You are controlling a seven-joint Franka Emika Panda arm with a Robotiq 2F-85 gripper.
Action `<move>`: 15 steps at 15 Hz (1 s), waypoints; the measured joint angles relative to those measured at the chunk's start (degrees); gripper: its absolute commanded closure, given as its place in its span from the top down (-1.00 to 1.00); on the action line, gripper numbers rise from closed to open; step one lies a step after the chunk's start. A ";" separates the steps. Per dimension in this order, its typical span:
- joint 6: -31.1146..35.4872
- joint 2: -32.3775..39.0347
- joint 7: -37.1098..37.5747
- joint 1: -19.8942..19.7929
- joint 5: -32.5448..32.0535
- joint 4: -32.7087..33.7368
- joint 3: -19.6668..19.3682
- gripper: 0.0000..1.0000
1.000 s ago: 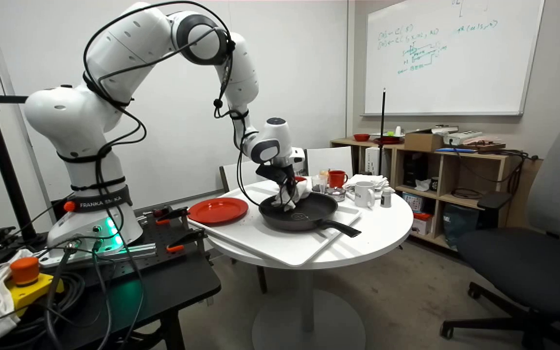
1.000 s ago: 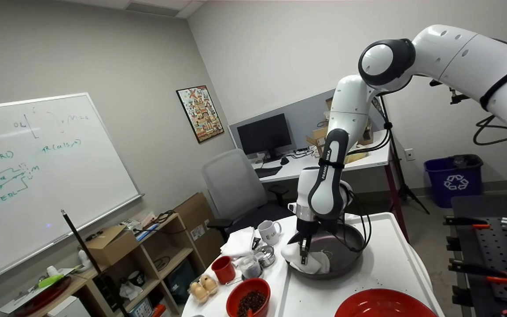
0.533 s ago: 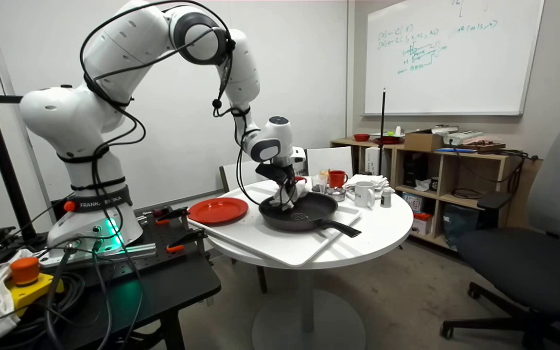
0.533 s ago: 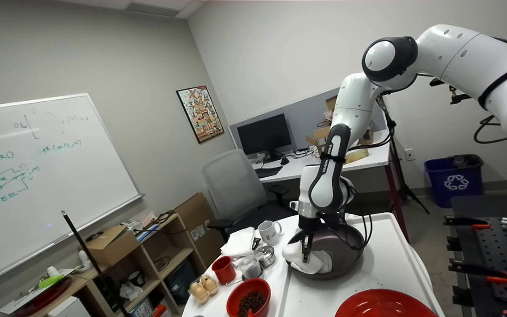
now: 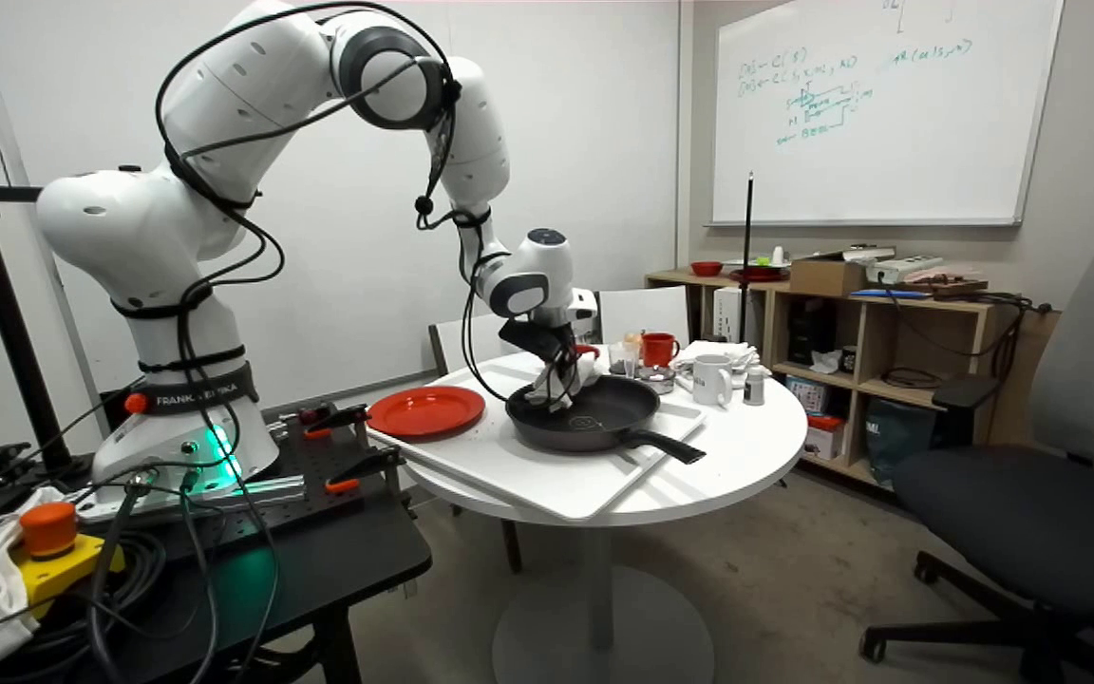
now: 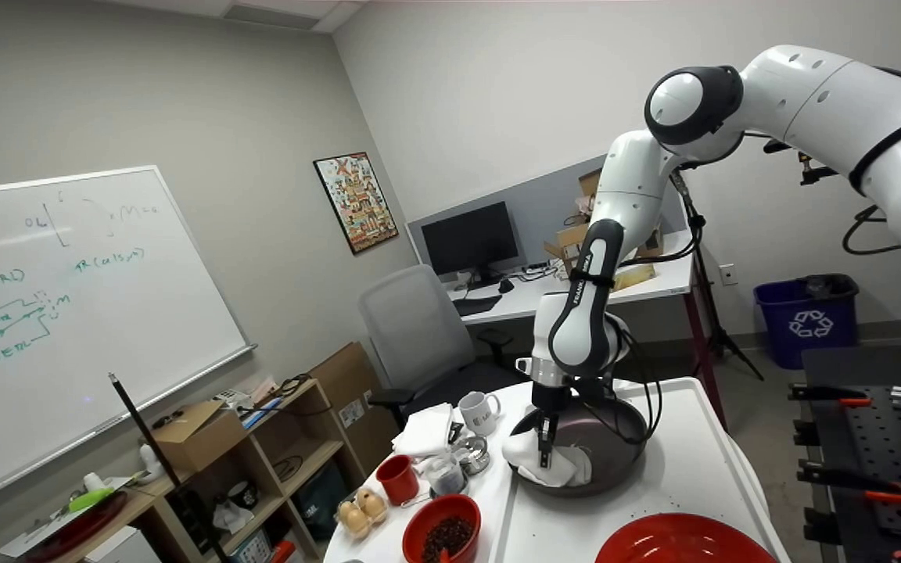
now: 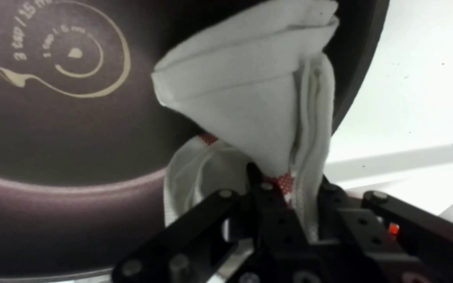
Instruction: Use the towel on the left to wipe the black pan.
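In both exterior views the gripper (image 6: pixel 546 459) pinches the towel (image 6: pixel 565 467) in the left part of the pan (image 6: pixel 608 460); most bare pan lies to its right, so wiping should probably sweep there.

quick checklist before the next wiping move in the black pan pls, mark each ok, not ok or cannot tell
1. Grip on the towel: ok, clamped in the gripper.
2. Towel inside the black pan: ok, toward one side.
3. Towel pressing firmly: cannot tell, force doesn't show.
4. Support at the pan handle: not ok, nothing seen steadying it.
5. Pan on the white tray: ok, resting on its surface.
6. Gap between pan and red plate: ok, they stand apart.
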 measured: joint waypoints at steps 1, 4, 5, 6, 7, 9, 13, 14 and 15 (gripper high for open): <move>-0.04 0.02 -0.04 -0.10 0.00 0.00 0.08 -0.92; -0.15 0.03 -0.10 -0.30 0.00 0.00 0.24 -0.92; -0.18 0.03 -0.11 -0.36 0.00 0.00 0.28 -0.92; -0.21 0.03 -0.12 -0.41 0.00 -0.01 0.34 -0.92; -0.24 0.03 -0.13 -0.47 0.00 -0.01 0.39 -0.92; -0.32 0.03 -0.14 -0.59 0.00 -0.03 0.51 -0.92; -0.39 0.03 -0.14 -0.70 0.00 -0.03 0.57 -0.92; -0.40 0.03 -0.14 -0.71 0.00 -0.03 0.58 -0.92; -0.42 0.03 -0.14 -0.73 0.00 -0.04 0.59 -0.92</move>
